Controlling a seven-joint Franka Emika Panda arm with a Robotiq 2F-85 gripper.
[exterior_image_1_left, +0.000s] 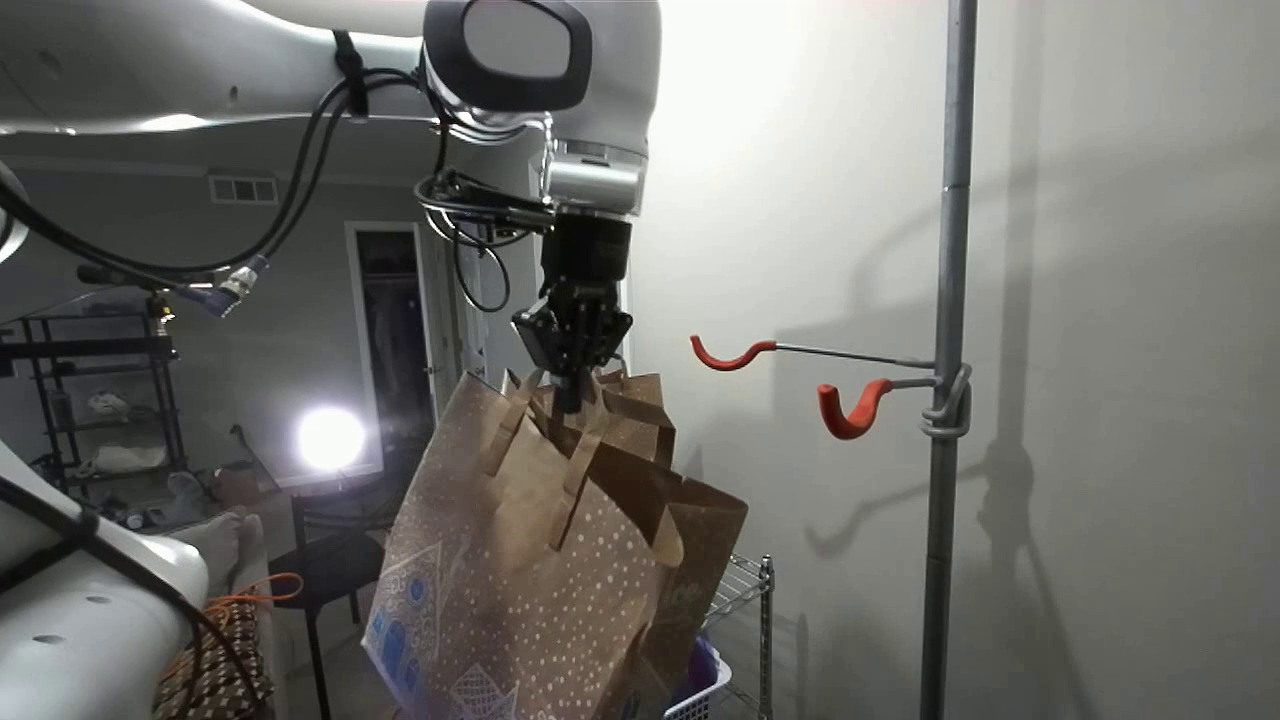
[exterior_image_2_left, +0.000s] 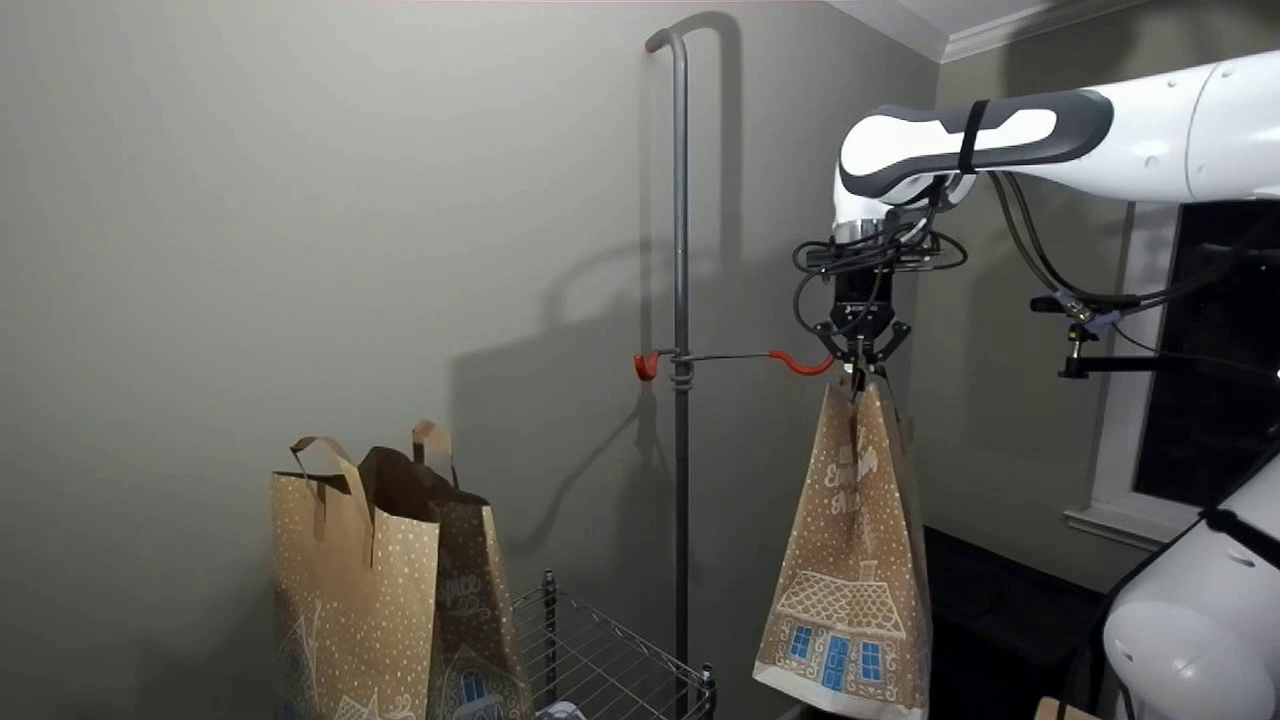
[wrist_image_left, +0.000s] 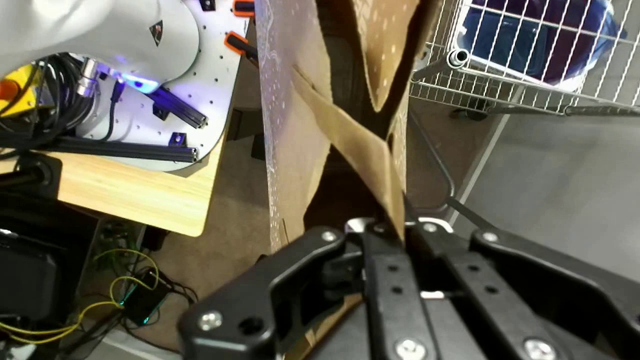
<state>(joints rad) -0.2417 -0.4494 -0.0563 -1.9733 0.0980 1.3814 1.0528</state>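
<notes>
Grasping a paper bag (exterior_image_2_left: 840, 570) by its handle (wrist_image_left: 357, 147) with my gripper (exterior_image_2_left: 857, 376), I have it hanging right of the pole (exterior_image_2_left: 681, 500) in an exterior view, near a red hook (exterior_image_2_left: 800, 368); pickup looks done, release not yet.

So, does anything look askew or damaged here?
In an exterior view, the paper bag hanging from the gripper is pinched narrow at the top, its side creased inward, unlike the open bag nearby. No tear or spill shows.
</notes>
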